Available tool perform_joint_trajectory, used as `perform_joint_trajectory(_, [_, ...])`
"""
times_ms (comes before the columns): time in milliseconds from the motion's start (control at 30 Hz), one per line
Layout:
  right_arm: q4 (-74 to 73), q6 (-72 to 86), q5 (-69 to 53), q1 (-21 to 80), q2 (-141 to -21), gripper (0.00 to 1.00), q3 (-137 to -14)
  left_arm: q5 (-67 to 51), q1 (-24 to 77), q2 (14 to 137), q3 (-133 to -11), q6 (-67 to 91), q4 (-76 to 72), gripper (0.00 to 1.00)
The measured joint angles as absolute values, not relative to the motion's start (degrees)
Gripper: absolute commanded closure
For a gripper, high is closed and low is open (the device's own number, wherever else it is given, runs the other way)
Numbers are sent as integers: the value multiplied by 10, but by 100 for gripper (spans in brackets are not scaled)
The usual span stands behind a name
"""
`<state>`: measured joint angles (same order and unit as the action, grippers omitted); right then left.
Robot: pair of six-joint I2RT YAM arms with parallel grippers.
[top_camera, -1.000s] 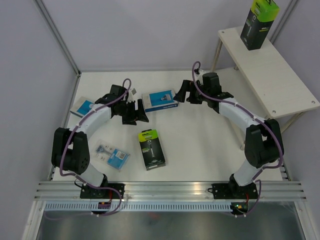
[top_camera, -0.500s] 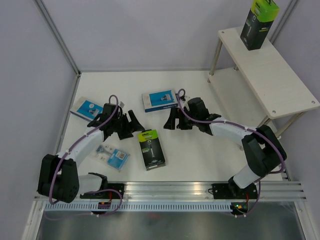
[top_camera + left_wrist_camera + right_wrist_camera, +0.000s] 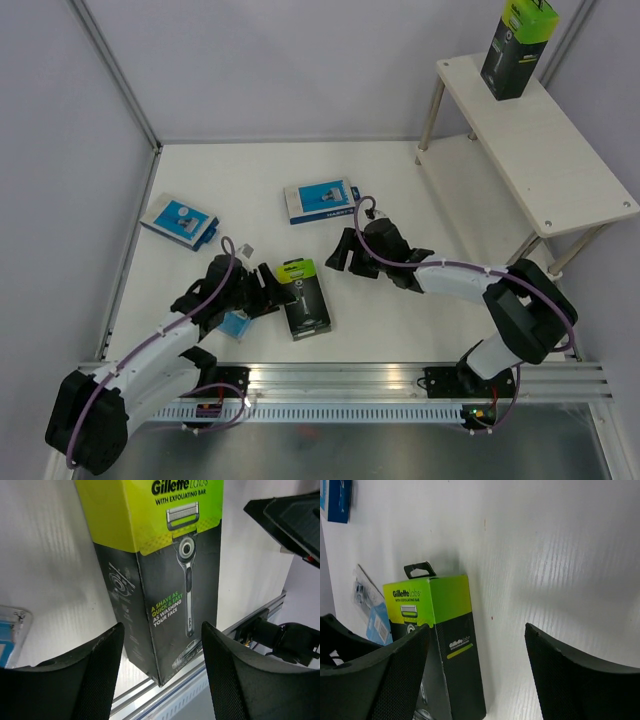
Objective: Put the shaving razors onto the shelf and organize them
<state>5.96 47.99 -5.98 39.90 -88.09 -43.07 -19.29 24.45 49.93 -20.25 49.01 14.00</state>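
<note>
Gillette razor box (image 3: 305, 298) lying flat on white table (image 3: 420, 300), lime-green end facing away from the arm bases, left gripper (image 3: 268, 292) spread just left of it, right gripper (image 3: 339, 257) spread near its green end, matching box (image 3: 518, 40) upright on shelf (image 3: 545, 160) top board.

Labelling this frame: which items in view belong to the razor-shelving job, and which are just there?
Job:
black box with lime-green top, lying on the table
matching box, standing on the shelf's upper board
flat blue-and-white box, mid-table
second blue-and-white box, far left
clear blister pack with blue card
beige two-tier wooden shelf

Not job:
white table
silver aluminium rail
</note>
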Motion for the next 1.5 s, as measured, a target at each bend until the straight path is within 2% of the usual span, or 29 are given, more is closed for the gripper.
perform_joint_trajectory(167, [98,500,-47,414,-920,23,-439,-183,300,508,-182,524,103,32])
perform_joint_trajectory(467, [116,519,-42,466,-974,21,-482,-167,384,541,-182,558,36,32])
perform_joint_trajectory(767, [95,512,-29,462,-974,21,-514,-163,406,681,-191,571,-77,32])
perform_joint_trajectory(933, [98,509,-27,458,-975,21,-517,-163,413,717,-204,572,-134,32])
perform_joint_trajectory(1267, [86,490,-55,396,-992,21,-542,-167,434,769,-248,571,-200,32])
perform_joint_trajectory(1500, [18,425,-69,295,-955,20,-579,-153,432,653,-276,531,-102,23])
